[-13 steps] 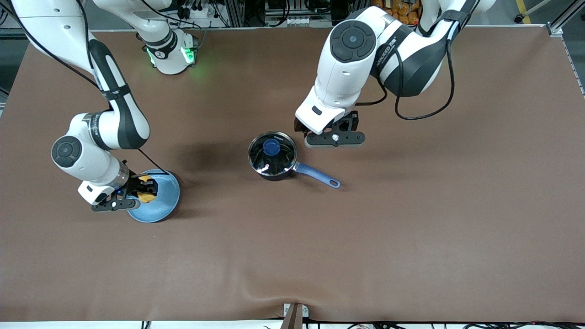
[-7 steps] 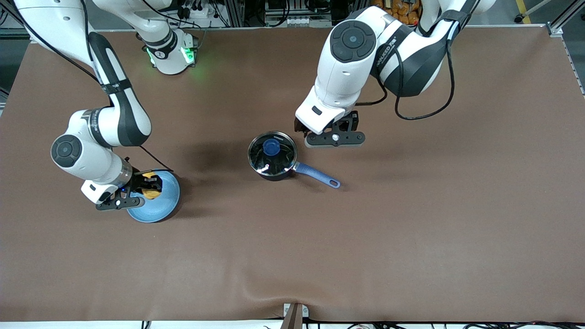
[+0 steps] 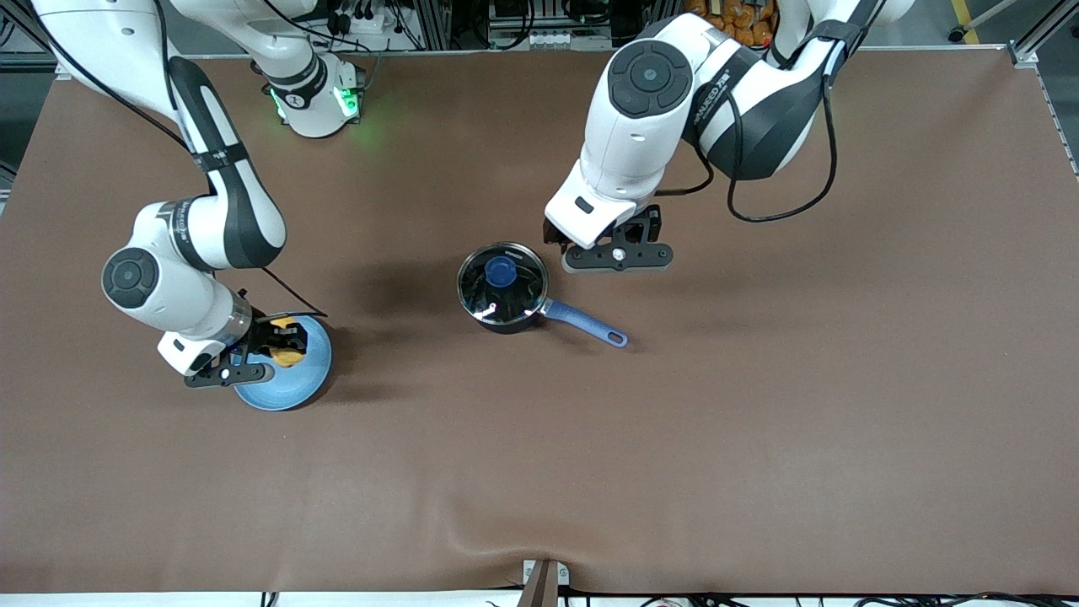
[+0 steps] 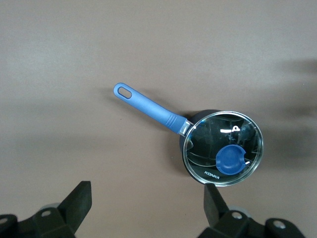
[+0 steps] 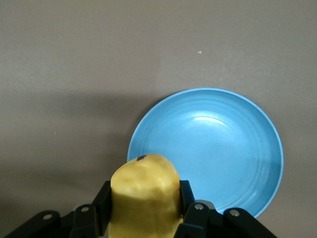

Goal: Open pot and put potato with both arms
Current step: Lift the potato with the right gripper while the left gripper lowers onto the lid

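Note:
The black pot (image 3: 502, 289) with its blue handle (image 3: 586, 324) stands mid-table, its glass lid with blue knob (image 3: 501, 271) on it. It also shows in the left wrist view (image 4: 223, 148). My left gripper (image 3: 617, 250) is open and empty above the table just beside the pot, toward the robots' bases. My right gripper (image 3: 282, 344) is shut on the yellow potato (image 3: 287, 354) and holds it above the light-blue plate (image 3: 291, 384). In the right wrist view the potato (image 5: 144, 195) sits between the fingers (image 5: 189, 202), over the plate's rim (image 5: 148, 124).
The brown table cover (image 3: 759, 421) stretches wide toward the front camera and toward the left arm's end. The plate lies toward the right arm's end of the table.
My right gripper has kept hold of the potato and shifted a little toward the pot. The left arm has not moved.

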